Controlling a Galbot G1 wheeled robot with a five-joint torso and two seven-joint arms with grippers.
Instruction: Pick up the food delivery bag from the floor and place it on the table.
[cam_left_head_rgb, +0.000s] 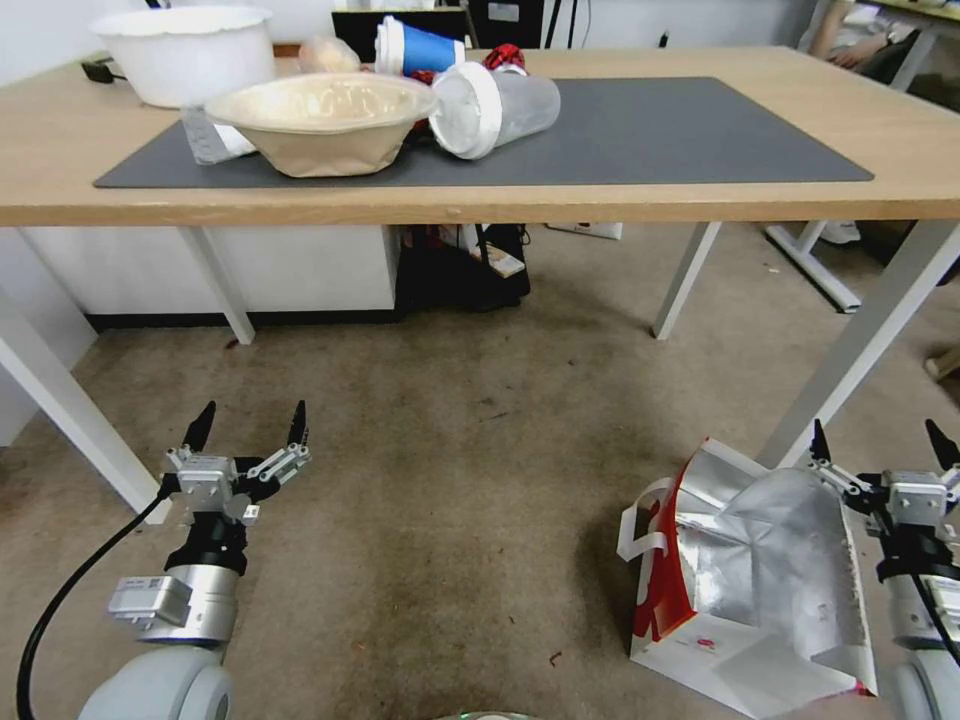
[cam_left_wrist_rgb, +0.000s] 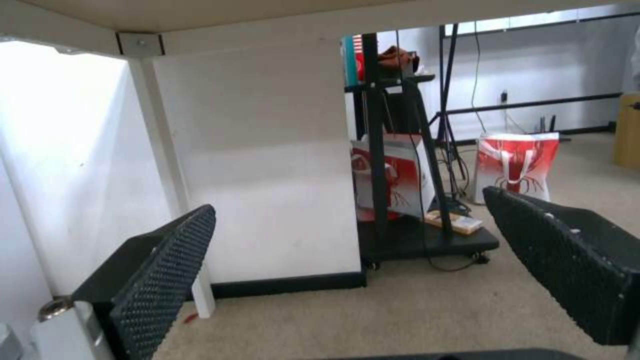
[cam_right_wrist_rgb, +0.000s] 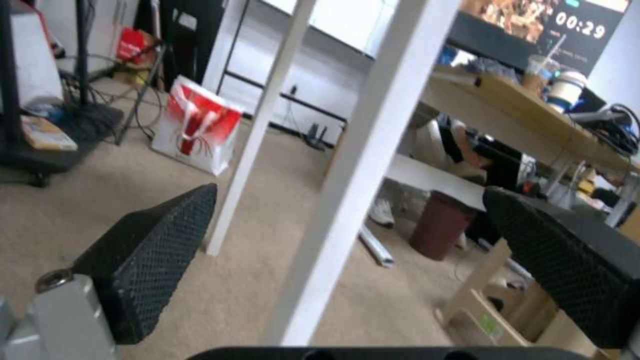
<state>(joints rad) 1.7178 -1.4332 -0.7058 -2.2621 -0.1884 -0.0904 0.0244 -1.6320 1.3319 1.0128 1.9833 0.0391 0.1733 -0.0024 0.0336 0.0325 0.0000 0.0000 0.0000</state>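
Note:
The food delivery bag (cam_left_head_rgb: 750, 580) lies tipped over on the floor (cam_left_head_rgb: 450, 480) at the lower right of the head view, its silver foil lining facing up, a red side panel and white loop handles on its left. My right gripper (cam_left_head_rgb: 882, 442) hovers open just beside the bag's far right corner, near a white table leg (cam_left_head_rgb: 860, 340). My left gripper (cam_left_head_rgb: 250, 425) is open low over the carpet at the left, nothing between its fingers. The table (cam_left_head_rgb: 600, 205) spans the view above, with a dark grey mat (cam_left_head_rgb: 680, 130). Both wrist views show wide-open black pads (cam_left_wrist_rgb: 167, 270) (cam_right_wrist_rgb: 153, 260).
A white tub (cam_left_head_rgb: 185, 50), a beige bowl (cam_left_head_rgb: 320, 120), a tipped clear cup (cam_left_head_rgb: 495, 108) and a blue cup (cam_left_head_rgb: 415, 47) crowd the mat's left half. White table legs stand at left and right. A red-and-white bag (cam_right_wrist_rgb: 197, 125) stands far behind.

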